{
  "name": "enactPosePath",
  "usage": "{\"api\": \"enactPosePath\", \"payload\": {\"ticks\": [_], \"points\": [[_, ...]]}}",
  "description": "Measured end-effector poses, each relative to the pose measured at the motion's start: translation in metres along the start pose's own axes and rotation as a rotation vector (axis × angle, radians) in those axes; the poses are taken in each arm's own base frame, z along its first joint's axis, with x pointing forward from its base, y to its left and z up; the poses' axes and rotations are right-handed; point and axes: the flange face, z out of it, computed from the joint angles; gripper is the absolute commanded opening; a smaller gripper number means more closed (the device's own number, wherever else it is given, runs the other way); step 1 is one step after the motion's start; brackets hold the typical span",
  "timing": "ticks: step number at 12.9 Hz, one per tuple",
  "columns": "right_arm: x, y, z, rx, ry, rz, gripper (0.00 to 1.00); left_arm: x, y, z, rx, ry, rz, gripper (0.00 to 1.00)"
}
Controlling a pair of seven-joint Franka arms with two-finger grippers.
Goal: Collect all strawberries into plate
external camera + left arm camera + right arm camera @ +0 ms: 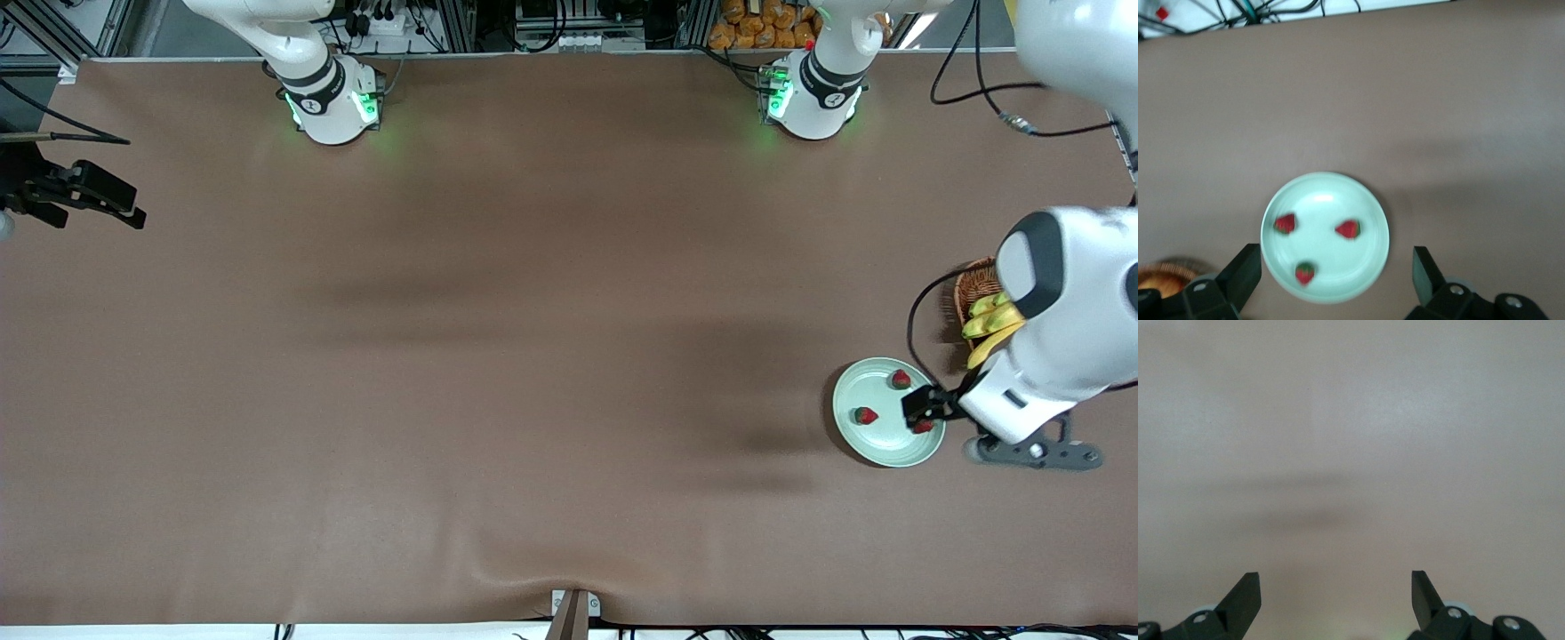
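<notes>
Mint-green plate (876,440) near the table's edge at the left arm's end, three strawberries (1347,229) lying in it, left gripper (1337,280) poised over the plate with fingers spread, empty, basket (973,289) of bananas (989,324) beside, right gripper (1335,600) waiting over bare table (498,356) at its own end, fingers spread

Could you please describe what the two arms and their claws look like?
Both arms are glossy white with dark grey joint bands; their bases glow green. The left claw and right claw have black, wedge-shaped fingers on black mounts with silver screws. A black cable loops along the left arm's wrist.

A brown table (498,356) bears a mint-green plate (876,444) and wicker basket (972,289).
</notes>
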Motion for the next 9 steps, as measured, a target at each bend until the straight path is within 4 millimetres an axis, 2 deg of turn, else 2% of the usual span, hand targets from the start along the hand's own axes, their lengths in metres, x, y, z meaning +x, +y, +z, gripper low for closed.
{"api": "enactPosePath", "payload": {"ticks": [3,9], "points": [[0.000,0.000,0.000,0.000,0.000,0.000,1.00,-0.026,-0.006,-0.043,0.004,-0.051,-0.014,1.00],[0.000,0.000,0.000,0.000,0.001,0.000,1.00,-0.077,-0.021,-0.109,-0.002,-0.161,-0.019,1.00]]}}
